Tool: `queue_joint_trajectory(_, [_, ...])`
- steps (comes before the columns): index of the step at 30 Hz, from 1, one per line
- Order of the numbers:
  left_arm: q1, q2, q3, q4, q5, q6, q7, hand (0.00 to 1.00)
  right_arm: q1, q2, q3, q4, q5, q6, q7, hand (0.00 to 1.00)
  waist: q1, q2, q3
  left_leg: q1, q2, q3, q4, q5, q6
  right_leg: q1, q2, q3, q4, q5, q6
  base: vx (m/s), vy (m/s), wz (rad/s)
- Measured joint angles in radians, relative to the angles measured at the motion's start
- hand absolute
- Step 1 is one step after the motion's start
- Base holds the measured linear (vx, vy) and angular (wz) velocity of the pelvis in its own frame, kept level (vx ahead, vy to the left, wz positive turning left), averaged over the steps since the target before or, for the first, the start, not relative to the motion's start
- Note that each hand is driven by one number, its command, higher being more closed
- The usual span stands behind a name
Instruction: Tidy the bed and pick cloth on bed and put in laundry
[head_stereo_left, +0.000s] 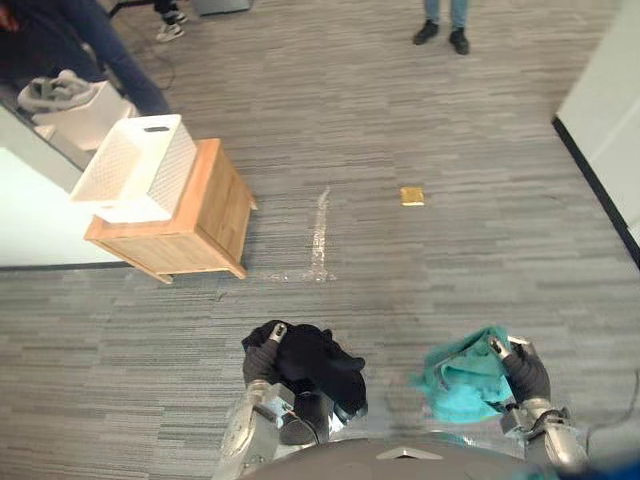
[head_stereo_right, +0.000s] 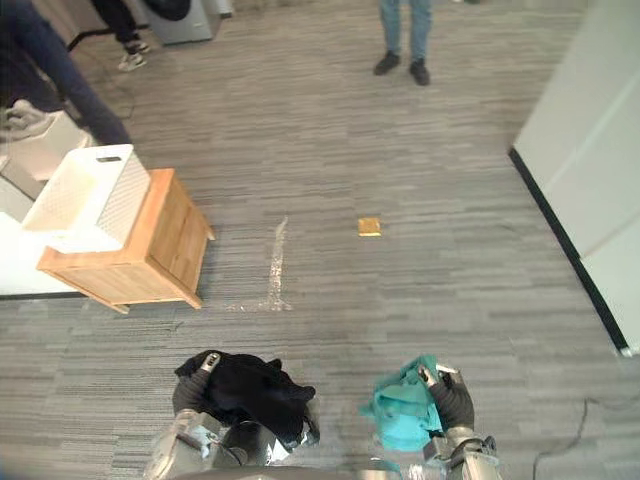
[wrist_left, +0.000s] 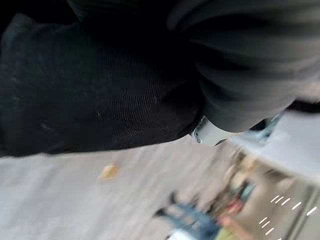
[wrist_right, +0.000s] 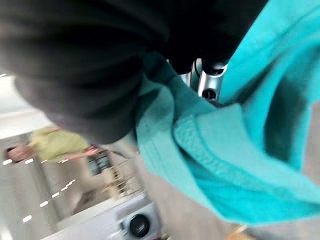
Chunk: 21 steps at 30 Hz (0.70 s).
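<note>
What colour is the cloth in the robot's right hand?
Plain teal. The cloth in the right hand shows best in the right wrist view.

Upper left: a basket (head_stereo_left: 135, 168) sits on a cabinet (head_stereo_left: 205, 225). Centre: a small flat object (head_stereo_left: 412, 196) lies on the floor (head_stereo_left: 420, 290). Top edge: a person's shoes (head_stereo_left: 442, 36). Bottom edge: the left hand (head_stereo_left: 262, 358) clasps a garment (head_stereo_left: 318, 365); to its right, the right hand (head_stereo_left: 525, 372) clasps a towel (head_stereo_left: 465, 378).

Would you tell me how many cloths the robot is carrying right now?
2: a black cloth in the left hand, a teal cloth in the right hand; others may be hidden.
</note>
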Motion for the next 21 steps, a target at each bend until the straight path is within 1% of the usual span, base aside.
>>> queue_joint_trajectory(1, [-0.007,-0.001,0.017,-0.023,0.000,-0.007,0.018,1.00,-0.029,0.008,0.003,-0.014,0.007,-0.001,-0.010,1.00,0.001,-0.009,0.000,0.013,-0.017,-0.007,0.000,-0.016,0.017,-0.040,-0.038,0.019,0.119,0.002,0.005,0.44,0.232,0.36])
queue_joint_trajectory(2, [-0.014,0.004,0.035,-0.056,0.000,-0.009,0.025,1.00,-0.048,0.017,0.002,-0.030,0.021,0.000,-0.023,1.00,-0.001,-0.026,-0.001,0.036,-0.042,-0.028,-0.007,-0.036,0.018,-0.111,-0.096,0.046,0.330,0.019,0.013,0.44,0.219,0.43])
queue_joint_trajectory(3, [-0.022,0.009,0.045,-0.073,0.000,-0.010,0.028,1.00,-0.058,0.024,0.002,-0.034,0.028,0.000,-0.029,1.00,-0.003,-0.037,0.003,0.058,-0.059,-0.042,-0.017,-0.043,0.017,-0.162,-0.130,0.071,0.475,0.044,-0.002,0.43,0.176,0.64])
queue_joint_trajectory(4, [-0.040,0.026,0.058,-0.093,0.001,-0.011,0.032,1.00,-0.065,0.043,0.001,-0.033,0.031,0.000,-0.038,1.00,-0.011,-0.054,-0.003,0.103,-0.087,-0.076,-0.037,-0.052,0.013,-0.244,-0.180,0.118,0.730,0.064,-0.031,0.43,0.126,0.81])
queue_joint_trajectory(5, [-0.053,0.038,0.058,-0.109,0.010,-0.012,0.035,1.00,-0.064,0.053,0.007,-0.033,0.027,0.000,-0.043,1.00,-0.017,-0.054,-0.003,0.161,-0.101,-0.117,-0.062,-0.056,0.006,-0.295,-0.198,0.135,0.893,0.052,-0.049,0.42,0.107,0.85])
queue_joint_trajectory(6, [-0.054,0.040,0.057,-0.119,0.018,-0.019,0.035,1.00,-0.064,0.055,0.014,-0.033,0.024,0.000,-0.046,1.00,-0.024,-0.050,-0.002,0.189,-0.101,-0.137,-0.075,-0.057,0.004,-0.317,-0.202,0.134,0.933,0.045,-0.061,0.39,0.063,0.83])
queue_joint_trajectory(7, [-0.054,0.046,0.057,-0.148,0.020,-0.031,0.035,1.00,-0.064,0.065,0.023,-0.034,0.020,-0.001,-0.047,1.00,-0.032,-0.046,-0.003,0.230,-0.101,-0.173,-0.098,-0.059,0.000,-0.371,-0.202,0.134,0.956,0.029,-0.076,0.35,0.008,0.76])
queue_joint_trajectory(8, [-0.056,0.053,0.055,-0.167,0.022,-0.043,0.035,1.00,-0.066,0.078,0.029,-0.036,0.018,-0.002,-0.050,1.00,-0.034,-0.047,-0.003,0.256,-0.100,-0.200,-0.113,-0.062,-0.006,-0.411,-0.199,0.137,0.937,0.008,-0.075,0.47,-0.060,1.05])
queue_joint_trajectory(9, [-0.070,0.067,0.049,-0.185,0.036,-0.049,0.035,1.00,-0.067,0.092,0.036,-0.036,0.018,-0.002,-0.051,1.00,-0.039,-0.048,-0.004,0.287,-0.094,-0.245,-0.127,-0.069,-0.017,-0.470,-0.179,0.144,0.852,-0.019,-0.075,0.39,-0.096,0.92])
queue_joint_trajectory(10, [-0.078,0.069,0.048,-0.192,0.050,-0.050,0.033,1.00,-0.065,0.094,0.038,-0.036,0.018,-0.002,-0.051,1.00,-0.039,-0.048,-0.004,0.294,-0.087,-0.258,-0.128,-0.072,-0.023,-0.485,-0.164,0.153,0.803,-0.023,-0.075,0.31,-0.118,0.92])
queue_joint_trajectory(11, [-0.082,0.076,0.046,-0.196,0.061,-0.053,0.032,1.00,-0.067,0.097,0.038,-0.036,0.019,-0.002,-0.050,1.00,-0.042,-0.045,-0.004,0.304,-0.075,-0.287,-0.127,-0.079,-0.032,-0.510,-0.132,0.167,0.711,-0.029,-0.075,0.24,-0.166,0.81])
queue_joint_trajectory(12, [-0.089,0.080,0.039,-0.196,0.068,-0.054,0.032,1.00,-0.072,0.102,0.038,-0.036,0.025,-0.002,-0.046,1.00,-0.045,-0.042,-0.003,0.311,-0.054,-0.325,-0.124,-0.090,-0.044,-0.538,-0.081,0.191,0.564,-0.027,-0.080,0.24,-0.196,0.77])
queue_joint_trajectory(13, [-0.094,0.081,0.039,-0.196,0.077,-0.054,0.033,1.00,-0.076,0.104,0.037,-0.037,0.028,-0.002,-0.046,1.00,-0.045,-0.041,-0.004,0.312,-0.042,-0.338,-0.123,-0.096,-0.051,-0.550,-0.054,0.206,0.483,-0.016,-0.089,0.30,-0.281,0.73])
queue_joint_trajectory(14, [-0.106,0.089,0.038,-0.196,0.094,-0.054,0.033,1.00,-0.090,0.105,0.037,-0.037,0.037,-0.002,-0.045,1.00,-0.042,-0.039,-0.006,0.312,-0.019,-0.365,-0.114,-0.113,-0.064,-0.568,-0.003,0.247,0.304,0.039,-0.093,0.29,-0.312,0.68])
queue_joint_trajectory(15, [-0.113,0.096,0.033,-0.196,0.099,-0.054,0.033,1.00,-0.118,0.105,0.037,-0.037,0.038,-0.003,-0.043,1.00,-0.037,-0.042,-0.004,0.314,0.004,-0.400,-0.088,-0.154,-0.079,-0.581,0.030,0.301,0.116,0.135,-0.094,0.37,-0.409,0.64])
queue_joint_trajectory(17, [-0.109,0.107,0.020,-0.196,0.102,-0.054,0.034,1.00,-0.134,0.104,0.038,-0.037,0.036,-0.005,-0.044,1.00,-0.034,-0.048,-0.005,0.332,0.016,-0.423,-0.056,-0.201,-0.104,-0.581,0.035,0.346,0.032,0.191,-0.073,0.40,-0.437,0.56])
queue_joint_trajectory(18, [-0.098,0.114,0.006,-0.195,0.139,-0.056,0.037,1.00,-0.138,0.094,0.042,-0.037,0.035,-0.012,-0.047,1.00,-0.036,-0.036,-0.009,0.378,0.045,-0.466,-0.004,-0.279,-0.149,-0.561,0.044,0.367,0.080,0.264,-0.069,0.43,-0.427,0.59])
queue_joint_trajectory(19, [-0.091,0.110,-0.001,-0.195,0.145,-0.058,0.036,1.00,-0.137,0.083,0.045,-0.037,0.035,-0.012,-0.048,1.00,-0.040,-0.016,-0.018,0.393,0.069,-0.473,0.001,-0.298,-0.156,-0.563,0.059,0.369,0.125,0.271,-0.078,0.58,-0.480,0.58])
queue_joint_trajectory(20, [-0.073,0.098,-0.005,-0.195,0.158,-0.066,0.036,1.00,-0.139,0.058,0.055,-0.037,0.034,-0.011,-0.047,1.00,-0.038,0.011,-0.046,0.411,0.096,-0.478,0.005,-0.298,-0.157,-0.578,0.087,0.358,0.191,0.219,-0.117,0.44,-0.280,0.20])
queue_joint_trajectory(21, [-0.065,0.085,0.003,-0.195,0.158,-0.083,0.037,1.00,-0.159,0.042,0.074,-0.035,0.034,-0.011,-0.046,1.00,-0.037,0.037,-0.060,0.369,0.113,-0.496,0.119,-0.262,-0.122,-0.586,0.097,0.344,0.239,0.163,-0.145,0.54,-0.373,0.04])
